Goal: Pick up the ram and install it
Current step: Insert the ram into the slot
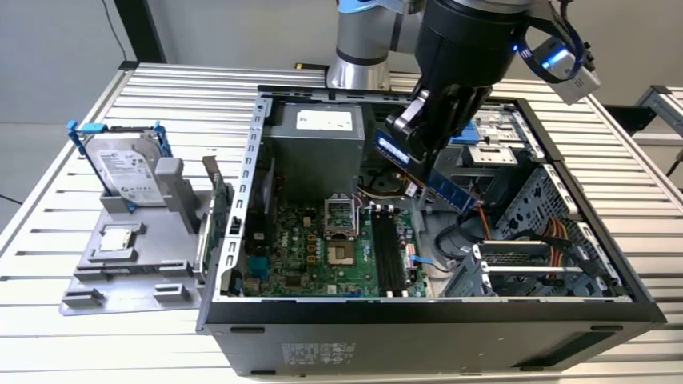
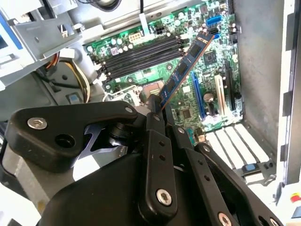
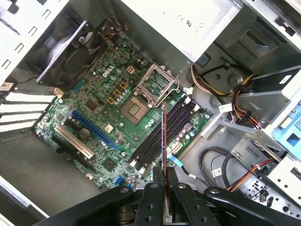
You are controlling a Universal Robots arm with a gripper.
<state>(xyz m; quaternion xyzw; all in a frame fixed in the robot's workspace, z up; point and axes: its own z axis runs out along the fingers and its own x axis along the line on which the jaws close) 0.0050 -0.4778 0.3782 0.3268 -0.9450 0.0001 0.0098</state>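
black robot gripper (image 1: 418, 142) clamped on the long thin blue ram stick (image 1: 449, 188) | stick tilted, aloft over black memory slots (image 1: 386, 252) by green motherboard (image 1: 309, 256) edge | step: transport, unseated | seating likely needs slot alignment

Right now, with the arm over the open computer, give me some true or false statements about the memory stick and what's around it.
1. The claw is shut on the memory stick. True.
2. The memory stick is seated in a slot. False: it hangs tilted above the motherboard, and the memory slots are empty.
3. The hard drive stands on the grey tray, outside the computer case. True.
4. A cooler covers the processor socket. False: the socket is bare, with its frame flipped open.
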